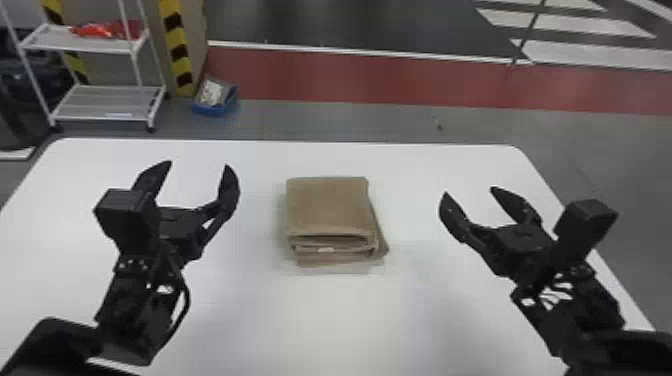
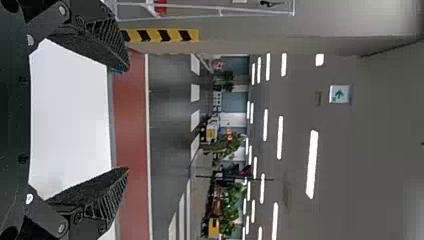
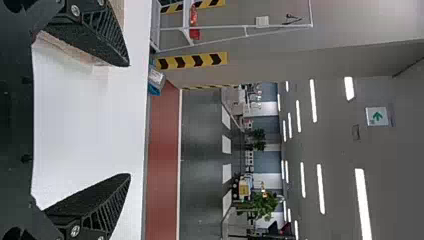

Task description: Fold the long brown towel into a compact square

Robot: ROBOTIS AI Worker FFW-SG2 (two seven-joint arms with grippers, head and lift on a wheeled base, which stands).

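The brown towel (image 1: 327, 206) lies folded into a thick, roughly square stack at the middle of the table, its layered edges facing the robot and one layer jutting out at the right. My left gripper (image 1: 197, 167) stands open to the left of the towel, apart from it. To the towel's right, my right gripper (image 1: 470, 192) is also open and touches nothing. In the left wrist view my left gripper (image 2: 127, 120) has nothing between its fingers. In the right wrist view, part of the towel (image 3: 70, 46) shows behind one finger of my right gripper (image 3: 130, 120).
The white table (image 1: 330, 320) carries the towel, with its far edge beyond both grippers. Past it on the floor stand a white shelf rack (image 1: 107, 102) and a blue bin (image 1: 215, 107), beside a post with yellow and black stripes (image 1: 176, 45).
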